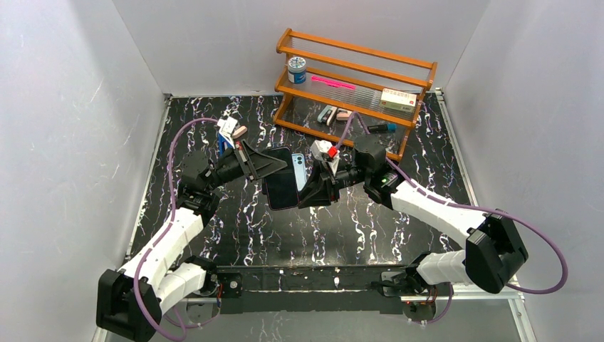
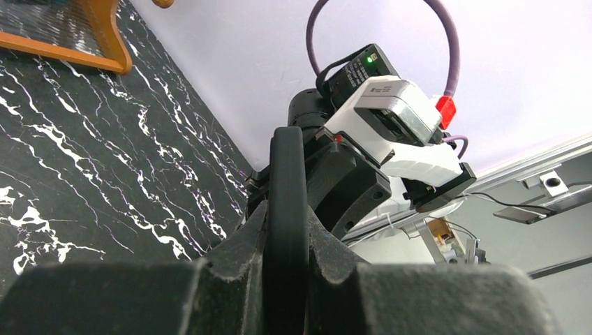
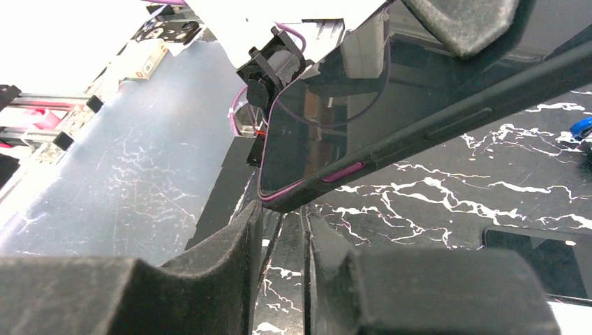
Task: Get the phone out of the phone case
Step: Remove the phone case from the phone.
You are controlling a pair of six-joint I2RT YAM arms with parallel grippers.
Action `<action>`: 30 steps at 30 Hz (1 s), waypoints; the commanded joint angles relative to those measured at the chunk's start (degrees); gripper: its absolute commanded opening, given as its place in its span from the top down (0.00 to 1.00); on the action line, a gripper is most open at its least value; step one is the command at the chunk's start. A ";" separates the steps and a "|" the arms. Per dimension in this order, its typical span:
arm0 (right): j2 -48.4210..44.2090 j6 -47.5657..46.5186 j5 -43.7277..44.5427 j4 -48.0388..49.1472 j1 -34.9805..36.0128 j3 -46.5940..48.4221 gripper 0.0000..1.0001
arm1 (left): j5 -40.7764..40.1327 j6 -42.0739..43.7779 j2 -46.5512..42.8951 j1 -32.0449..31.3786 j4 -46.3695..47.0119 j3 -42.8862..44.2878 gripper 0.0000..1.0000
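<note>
Top external: dark-screened, pink-edged phone in black phone case, raised off worktop. Left claw clamped on case rim; right claw alongside, grip not discernible.

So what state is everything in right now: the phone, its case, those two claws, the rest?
phone: screen dark, held in the air, in its case.
phone case: on the phone.
left gripper: shut on the phone case.
right gripper: fingers nearly together at the phone's edge; grip unclear.
wooden rack: upright, items on its shelves.
light blue slab: flat on the table.
</note>
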 commanded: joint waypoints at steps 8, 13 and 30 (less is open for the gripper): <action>0.94 4.76 0.59 7.70 -0.27 1.10 0.73 | -0.15 -1.47 -3.33 -0.92 3.90 0.32 1.00; 0.98 4.95 -1.43 7.93 -0.25 1.20 0.64 | -0.60 -0.86 -2.73 -0.88 3.99 0.24 1.00; 1.57 7.85 5.11 9.49 -0.21 1.02 0.77 | -2.03 -2.48 -3.26 -3.54 4.42 -0.23 1.00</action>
